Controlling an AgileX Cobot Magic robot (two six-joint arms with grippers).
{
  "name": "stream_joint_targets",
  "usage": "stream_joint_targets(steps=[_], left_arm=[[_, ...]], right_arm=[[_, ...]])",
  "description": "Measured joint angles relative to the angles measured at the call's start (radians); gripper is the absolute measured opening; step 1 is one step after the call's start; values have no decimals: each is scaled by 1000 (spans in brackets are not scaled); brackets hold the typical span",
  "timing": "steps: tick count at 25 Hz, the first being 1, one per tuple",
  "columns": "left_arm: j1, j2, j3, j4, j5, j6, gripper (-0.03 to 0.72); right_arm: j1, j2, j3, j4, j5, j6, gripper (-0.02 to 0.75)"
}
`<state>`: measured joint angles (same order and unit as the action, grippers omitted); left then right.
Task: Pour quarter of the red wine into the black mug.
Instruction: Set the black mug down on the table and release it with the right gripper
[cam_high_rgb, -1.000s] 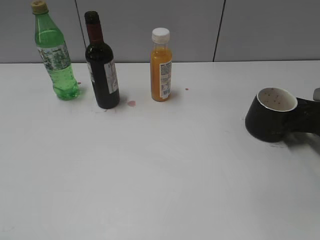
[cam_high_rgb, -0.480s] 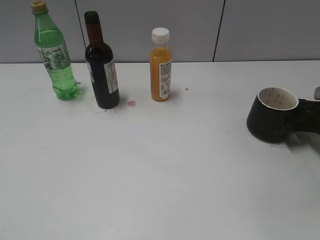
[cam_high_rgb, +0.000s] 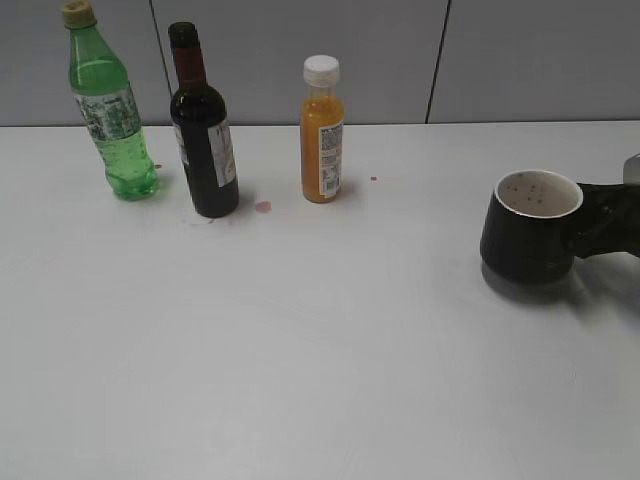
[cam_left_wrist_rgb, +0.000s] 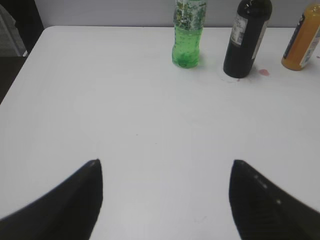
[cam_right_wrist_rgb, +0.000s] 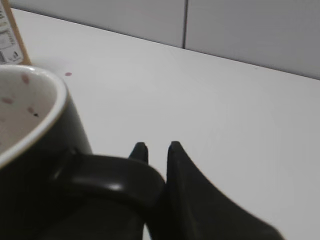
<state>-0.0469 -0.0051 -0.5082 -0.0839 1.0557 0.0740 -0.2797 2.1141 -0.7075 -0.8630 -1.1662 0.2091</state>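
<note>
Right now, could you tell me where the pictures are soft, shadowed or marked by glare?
Exterior view: even light, the black mug casts a soft shadow on the table, the red wine is sharp. Left wrist view: the left gripper is blurred at the bottom edge. Right wrist view: the mug and the right gripper are close and out of focus, with a small glint on the handle.

I see a black mug (cam_high_rgb: 528, 226) with a white rim and red-speckled white inside, a dark wine bottle (cam_high_rgb: 203, 130) with a white label, a green bottle (cam_high_rgb: 108, 108), an orange juice bottle (cam_high_rgb: 322, 133) capped white, and a white tabletop (cam_high_rgb: 300, 340) with small pink spots.
</note>
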Motion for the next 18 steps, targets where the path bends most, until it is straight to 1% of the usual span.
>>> stream_joint_targets(steps=[3, 8, 18], left_arm=[[0, 0, 0, 0, 0, 0, 589], [0, 0, 0, 0, 0, 0, 589], [0, 0, 0, 0, 0, 0, 589]], right_arm=[[35, -18, 0, -40, 0, 14, 83], [122, -22, -72, -226, 0, 100, 83], [282, 19, -273, -357, 0, 240, 83]])
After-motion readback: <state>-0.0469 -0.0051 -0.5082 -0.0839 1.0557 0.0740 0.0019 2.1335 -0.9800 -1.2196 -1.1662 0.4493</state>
